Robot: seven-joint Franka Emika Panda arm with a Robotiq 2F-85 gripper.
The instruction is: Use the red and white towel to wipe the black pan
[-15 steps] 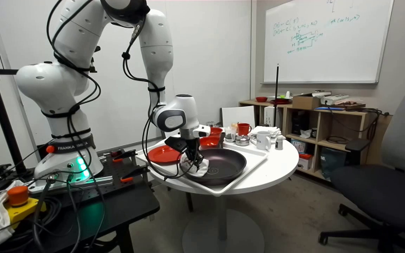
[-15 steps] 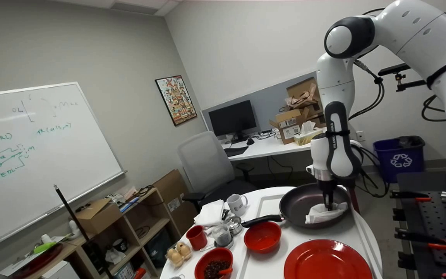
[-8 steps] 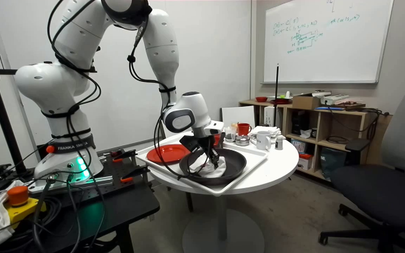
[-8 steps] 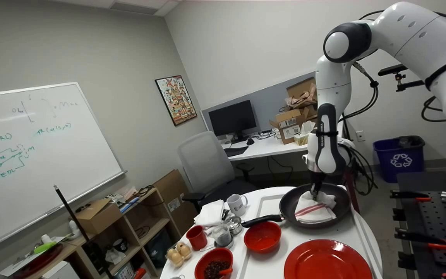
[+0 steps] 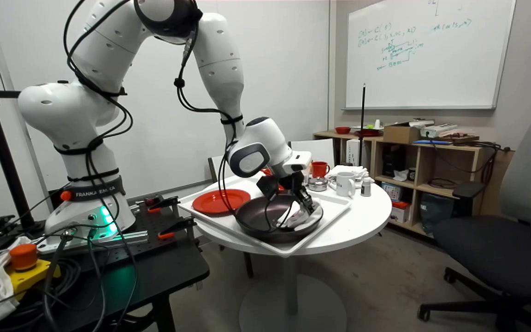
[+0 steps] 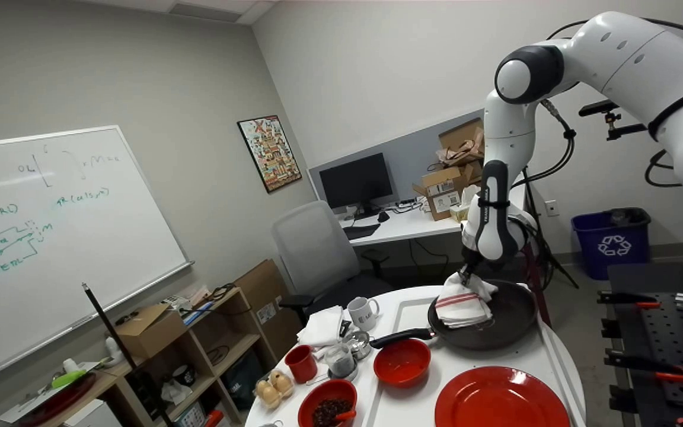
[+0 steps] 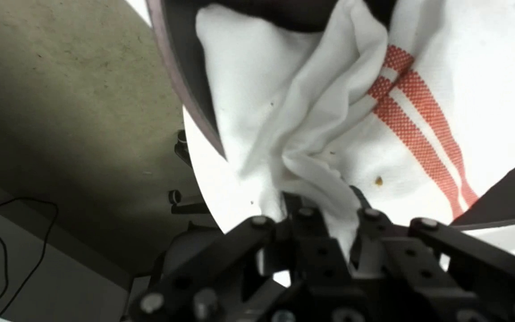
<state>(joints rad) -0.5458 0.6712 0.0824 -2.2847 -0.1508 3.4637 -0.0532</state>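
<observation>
The black two-fingered gripper (image 7: 322, 203) is pinching a fold of the white cloth towel with red stripes (image 6: 463, 305), its fingers (image 7: 310, 230) pressed in on the bunched fabric from both sides. Directly beneath it, the towel lies crumpled inside the large round shallow black pan with a dark glossy inside (image 6: 513, 317), on the part farther from the white robot base (image 5: 88, 214). In the wrist view the cloth overlaps the pan's edge and carries a small brown speck (image 7: 378, 181). The pan's black handle (image 6: 398, 337) reaches away from the gripper.

Below the gripper, under the pan, is a large white rectangular tray (image 5: 337, 206), which also bears a round glossy red plate (image 6: 501, 397) between the gripper and the base. A small round red bowl (image 6: 402, 356) stands near the gripper, just beside the handle.

Farther from the gripper, a second red bowl (image 6: 329, 388) holds small dark brown pieces (image 6: 324, 410) and a red utensil (image 6: 347, 416). Near that bowl are a clear container (image 6: 290, 389) of tan egg-shaped items (image 6: 268, 392), a red cylindrical mug (image 6: 301, 365) and a see-through jar (image 6: 340, 359), its contents too indistinct to tell
</observation>
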